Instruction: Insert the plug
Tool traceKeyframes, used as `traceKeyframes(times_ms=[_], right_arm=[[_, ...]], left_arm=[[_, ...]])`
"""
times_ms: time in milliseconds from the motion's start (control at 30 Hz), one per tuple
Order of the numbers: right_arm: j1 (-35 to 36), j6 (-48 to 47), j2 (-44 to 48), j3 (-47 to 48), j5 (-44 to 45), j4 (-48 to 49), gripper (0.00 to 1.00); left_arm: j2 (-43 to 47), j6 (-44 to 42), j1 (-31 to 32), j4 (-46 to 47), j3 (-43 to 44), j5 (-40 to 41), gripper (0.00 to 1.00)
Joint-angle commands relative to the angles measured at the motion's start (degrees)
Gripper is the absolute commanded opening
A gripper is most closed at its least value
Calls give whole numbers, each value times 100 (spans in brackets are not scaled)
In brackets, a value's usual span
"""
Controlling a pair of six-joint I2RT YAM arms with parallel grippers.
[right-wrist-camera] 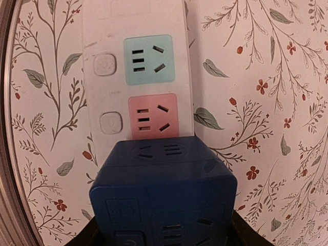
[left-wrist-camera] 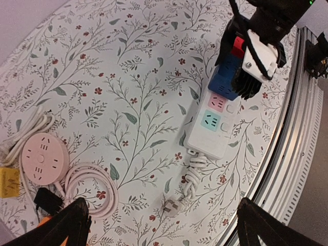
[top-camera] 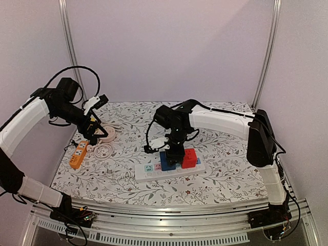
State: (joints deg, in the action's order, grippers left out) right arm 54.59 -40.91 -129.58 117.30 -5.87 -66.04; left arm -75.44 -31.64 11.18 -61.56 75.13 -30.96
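A white power strip (top-camera: 148, 173) lies at the table's front middle, with a teal socket (right-wrist-camera: 148, 59) and a pink socket (right-wrist-camera: 152, 115) free. My right gripper (top-camera: 174, 149) is shut on a blue cube plug (right-wrist-camera: 164, 195), one finger on each side. The cube stands on the strip just past the pink socket. I cannot tell how deep it sits. A red cube (top-camera: 189, 159) stands on the strip beside it. My left gripper (left-wrist-camera: 164, 230) is open and empty, held high over the table's left side. From there I see the strip (left-wrist-camera: 202, 143) and the blue cube (left-wrist-camera: 228, 74).
The strip's bundled white cord ends in a loose plug (left-wrist-camera: 173, 206) on the table. A pink round socket (left-wrist-camera: 45, 159) with a coiled cord (left-wrist-camera: 95, 189), an orange power strip (top-camera: 78, 154) and a yellow block (left-wrist-camera: 7, 182) lie at the left. A metal rail (top-camera: 169, 215) runs along the front edge.
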Motion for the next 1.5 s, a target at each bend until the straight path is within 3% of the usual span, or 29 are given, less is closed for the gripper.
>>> traceKeyframes(times_ms=[0, 367, 433, 500, 600, 633, 667, 967, 1200, 1467], right_arm=[[63, 20, -748, -476, 824, 34, 0], [74, 33, -880, -642, 895, 30, 3], [77, 90, -848, -617, 955, 84, 21], [78, 163, -738, -584, 966, 136, 47], [95, 260, -450, -496, 920, 256, 77], [120, 287, -334, -463, 939, 313, 93], [148, 292, -246, -432, 957, 383, 98], [213, 519, 939, -477, 88, 1097, 99], [186, 883, 2317, -1484, -416, 2214, 99], [101, 1423, 3128, -2566, -164, 3184, 99]], left_arm=[[-99, -9, -58, 68, -68, 49, 100], [-263, 9, -59, 69, -24, 86, 100], [-255, 1, -55, 65, -31, 94, 100], [-248, -13, -55, 59, -29, 142, 100], [-252, -45, -64, 41, 28, 341, 100], [-264, -64, -71, 27, 67, 448, 99], [-288, -82, -95, 10, 116, 545, 100], [-993, -331, -939, -258, 746, 1300, 100], [-2024, 16, -1938, 298, 940, 2411, 99], [-4280, 3052, -2109, 262, 3070, 1668, 100]])
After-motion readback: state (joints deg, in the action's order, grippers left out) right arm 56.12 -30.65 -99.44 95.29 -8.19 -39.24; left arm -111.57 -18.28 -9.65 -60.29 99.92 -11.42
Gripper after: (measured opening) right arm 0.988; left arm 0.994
